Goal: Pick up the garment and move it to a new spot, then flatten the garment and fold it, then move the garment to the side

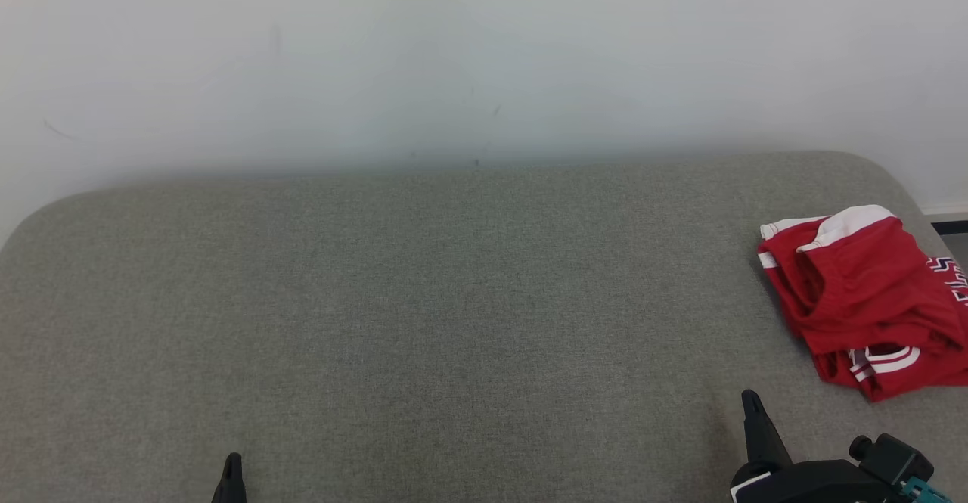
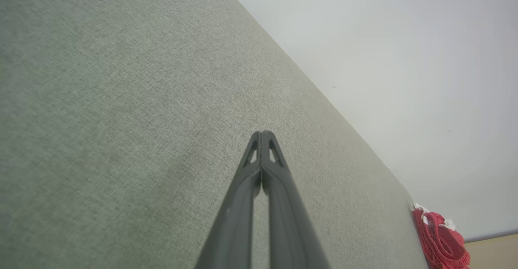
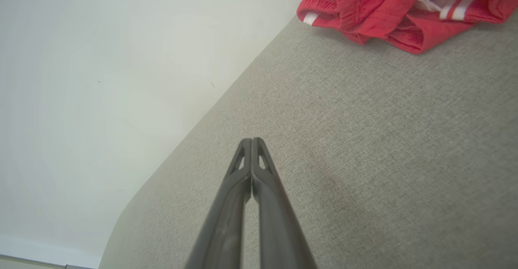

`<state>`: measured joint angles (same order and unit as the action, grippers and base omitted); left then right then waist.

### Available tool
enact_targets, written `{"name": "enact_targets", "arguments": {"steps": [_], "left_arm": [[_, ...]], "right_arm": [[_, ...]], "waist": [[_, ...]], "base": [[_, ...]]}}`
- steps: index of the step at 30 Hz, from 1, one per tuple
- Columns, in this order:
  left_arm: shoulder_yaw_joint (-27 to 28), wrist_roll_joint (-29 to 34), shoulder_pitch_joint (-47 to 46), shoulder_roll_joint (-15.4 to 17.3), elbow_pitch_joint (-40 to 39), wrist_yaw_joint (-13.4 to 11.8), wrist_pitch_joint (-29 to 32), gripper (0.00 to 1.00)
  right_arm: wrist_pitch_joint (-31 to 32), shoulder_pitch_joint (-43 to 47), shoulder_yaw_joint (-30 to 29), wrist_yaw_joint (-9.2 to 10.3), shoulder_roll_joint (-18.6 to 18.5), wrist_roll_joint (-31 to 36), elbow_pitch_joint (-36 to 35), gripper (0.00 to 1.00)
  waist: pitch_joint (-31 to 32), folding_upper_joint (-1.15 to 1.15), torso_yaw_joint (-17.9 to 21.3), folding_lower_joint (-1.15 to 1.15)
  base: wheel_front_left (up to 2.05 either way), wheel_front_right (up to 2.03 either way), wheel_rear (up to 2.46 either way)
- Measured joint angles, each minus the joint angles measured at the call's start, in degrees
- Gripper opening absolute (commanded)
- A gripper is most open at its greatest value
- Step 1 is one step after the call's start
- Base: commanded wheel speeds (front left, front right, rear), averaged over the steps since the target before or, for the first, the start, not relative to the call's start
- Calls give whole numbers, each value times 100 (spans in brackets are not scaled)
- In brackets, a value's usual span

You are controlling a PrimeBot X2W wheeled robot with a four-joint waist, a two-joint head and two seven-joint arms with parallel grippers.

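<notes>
L gripper (image 1: 231,469) at bottom left, fingers pressed together, empty, tip over grey cushion (image 1: 454,299). R gripper (image 1: 749,398) at bottom right, fingers likewise pressed together, nothing held. Red garment (image 1: 862,299) w/ white trim lies crumpled at cushion's right edge, just beyond R gripper, not touching it.

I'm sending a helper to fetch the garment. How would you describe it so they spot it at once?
A wide grey-green fabric-covered surface stands against a white wall. Near its right end, beyond the right gripper, lies a bunched red cloth garment with white bands. Its bright red against the plain grey fabric sets it apart.
</notes>
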<state>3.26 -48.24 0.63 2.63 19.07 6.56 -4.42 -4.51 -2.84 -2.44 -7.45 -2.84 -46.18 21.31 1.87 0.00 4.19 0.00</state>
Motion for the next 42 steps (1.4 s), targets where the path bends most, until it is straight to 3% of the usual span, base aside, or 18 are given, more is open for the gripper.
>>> {"name": "enact_targets", "arguments": {"steps": [42], "left_arm": [[198,-2649,-416,5,-297,49,661,0]], "right_arm": [[661,-188,-248,1,-2,-2761,-432,0]], "waist": [[-105,0,-216,0]], "base": [[0,0,0]]}}
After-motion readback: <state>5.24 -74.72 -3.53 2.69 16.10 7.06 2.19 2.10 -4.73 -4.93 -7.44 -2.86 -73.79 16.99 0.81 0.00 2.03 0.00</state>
